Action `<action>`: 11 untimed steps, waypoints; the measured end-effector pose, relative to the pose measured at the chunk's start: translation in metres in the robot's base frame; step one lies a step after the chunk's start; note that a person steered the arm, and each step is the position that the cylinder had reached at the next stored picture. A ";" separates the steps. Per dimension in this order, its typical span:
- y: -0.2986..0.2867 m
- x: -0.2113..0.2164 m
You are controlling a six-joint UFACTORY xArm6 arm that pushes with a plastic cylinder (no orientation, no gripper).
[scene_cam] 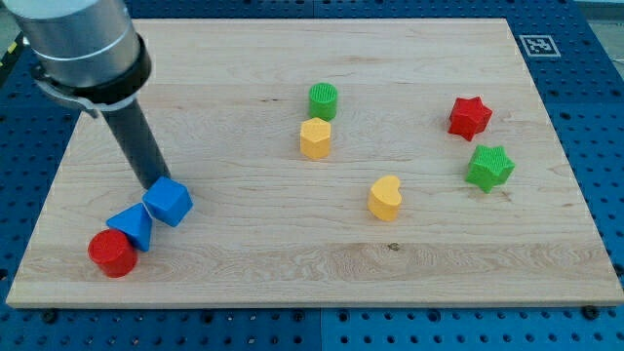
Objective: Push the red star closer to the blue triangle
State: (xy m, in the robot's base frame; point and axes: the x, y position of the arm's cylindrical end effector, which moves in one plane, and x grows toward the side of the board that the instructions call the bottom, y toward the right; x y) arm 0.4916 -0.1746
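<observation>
The red star (470, 117) sits at the view's right, in the upper half of the board. The blue triangle (132, 225) lies far away at the lower left, between a blue cube (169, 202) and a red cylinder (112, 253), touching or nearly touching both. My tip (156, 184) is at the lower left, right against the upper left edge of the blue cube and just above the blue triangle, far from the red star.
A green star (489, 167) lies just below the red star. A green cylinder (324, 100) and a yellow hexagon (316, 138) stand at the upper middle. A yellow heart (386, 198) lies right of centre. The wooden board (312, 273) ends near the bottom.
</observation>
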 end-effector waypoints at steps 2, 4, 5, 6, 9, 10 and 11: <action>0.020 0.021; 0.031 -0.026; 0.032 -0.096; 0.080 -0.171; 0.379 -0.191; 0.395 -0.129; 0.394 -0.093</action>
State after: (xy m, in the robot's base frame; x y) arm 0.3986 0.2196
